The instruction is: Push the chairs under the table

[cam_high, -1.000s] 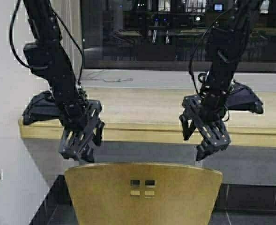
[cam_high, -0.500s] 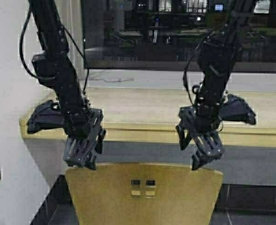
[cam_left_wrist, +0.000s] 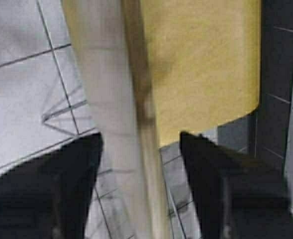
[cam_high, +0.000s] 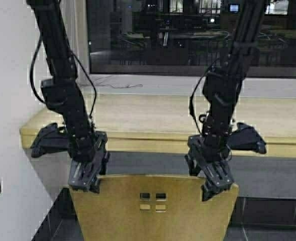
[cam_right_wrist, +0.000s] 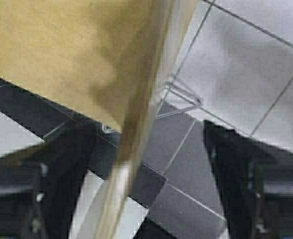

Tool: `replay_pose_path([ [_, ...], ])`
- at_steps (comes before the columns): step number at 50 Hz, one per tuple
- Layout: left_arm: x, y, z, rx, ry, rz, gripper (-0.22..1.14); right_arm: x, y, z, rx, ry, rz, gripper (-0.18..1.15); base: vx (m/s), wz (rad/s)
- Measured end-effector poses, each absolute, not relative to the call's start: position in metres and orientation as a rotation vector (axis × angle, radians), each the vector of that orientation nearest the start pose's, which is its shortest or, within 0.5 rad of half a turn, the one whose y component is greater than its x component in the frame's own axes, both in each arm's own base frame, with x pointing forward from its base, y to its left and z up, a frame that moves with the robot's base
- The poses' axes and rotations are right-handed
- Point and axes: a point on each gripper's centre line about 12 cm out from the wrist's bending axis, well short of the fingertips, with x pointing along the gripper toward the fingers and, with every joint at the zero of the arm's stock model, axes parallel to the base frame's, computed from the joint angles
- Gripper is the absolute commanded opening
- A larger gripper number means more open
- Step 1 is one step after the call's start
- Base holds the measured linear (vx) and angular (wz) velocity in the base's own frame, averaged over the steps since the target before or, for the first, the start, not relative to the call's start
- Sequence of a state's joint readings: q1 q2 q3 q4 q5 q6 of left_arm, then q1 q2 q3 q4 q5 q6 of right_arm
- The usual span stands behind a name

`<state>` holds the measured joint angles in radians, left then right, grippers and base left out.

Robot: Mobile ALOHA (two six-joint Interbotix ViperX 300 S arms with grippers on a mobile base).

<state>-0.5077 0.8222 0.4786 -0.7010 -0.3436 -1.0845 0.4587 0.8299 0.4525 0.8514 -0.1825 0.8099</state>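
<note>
One chair [cam_high: 153, 211] shows at the bottom of the high view, a yellow-tan curved back with small square cutouts. Just beyond it runs the table [cam_high: 153, 118], a long pale yellow top with a thick front edge. My left gripper [cam_high: 86, 182] is open at the left end of the back's top edge. My right gripper [cam_high: 216, 185] is open at the right end. In the left wrist view the back's edge [cam_left_wrist: 144, 124] runs between the spread fingers [cam_left_wrist: 61, 194] of that gripper [cam_left_wrist: 141, 199]. The right wrist view shows the edge [cam_right_wrist: 136, 119] inside its gripper [cam_right_wrist: 151, 184] too.
A white wall [cam_high: 7, 75] closes the left side. Behind the table lie a sill with a cable [cam_high: 117, 85] and a dark window [cam_high: 188, 35]. The tiled floor [cam_left_wrist: 27, 99] lies below, with the chair's chrome leg frame [cam_right_wrist: 181, 102] in sight.
Both arms have come down and back toward the chair. The grippers hung above the top edge of the back before and now straddle it. The chair has stayed in place.
</note>
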Motion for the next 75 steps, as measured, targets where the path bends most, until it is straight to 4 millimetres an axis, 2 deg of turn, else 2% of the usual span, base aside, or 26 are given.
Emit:
replay_pose_path([
  [5,0.372,-0.171,-0.110,-1.241,0.867,0.619,0.86,0.368,0.161,-0.118,1.126,1.015,-0.664,0.97,0.00,0.00],
  [13,0.378,-0.174,-0.123,-1.241,0.870,0.622,0.83,0.372,0.161,-0.131,1.126,1.020,-0.674,0.96,0.00,0.00],
  [18,0.378,-0.175,-0.131,-1.234,0.877,0.626,0.76,0.371,0.160,-0.140,1.120,1.028,-0.685,0.96,0.00,0.00],
  [22,0.378,-0.175,-0.138,-1.226,0.884,0.627,0.65,0.371,0.160,-0.145,1.113,1.035,-0.687,0.92,0.00,0.00],
  [26,0.380,-0.176,-0.142,-1.222,0.888,0.622,0.52,0.370,0.160,-0.148,1.108,1.038,-0.688,0.81,0.00,0.00],
  [32,0.384,-0.178,-0.140,-1.226,0.889,0.612,0.36,0.373,0.161,-0.150,1.108,1.033,-0.682,0.55,0.00,0.00],
  [37,0.385,-0.178,-0.140,-1.231,0.887,0.613,0.29,0.378,0.160,-0.149,1.130,1.026,-0.691,0.37,0.01,0.00],
  [41,0.386,-0.178,-0.139,-1.232,0.888,0.613,0.28,0.379,0.160,-0.149,1.149,1.020,-0.702,0.28,0.02,0.00],
  [61,0.385,-0.179,-0.139,-1.231,0.894,0.613,0.28,0.379,0.160,-0.150,1.158,1.050,-0.713,0.28,0.05,-0.01],
  [75,0.390,-0.169,-0.139,-1.244,0.879,0.634,0.28,0.388,0.166,-0.149,1.171,1.053,-0.693,0.28,0.11,-0.06],
])
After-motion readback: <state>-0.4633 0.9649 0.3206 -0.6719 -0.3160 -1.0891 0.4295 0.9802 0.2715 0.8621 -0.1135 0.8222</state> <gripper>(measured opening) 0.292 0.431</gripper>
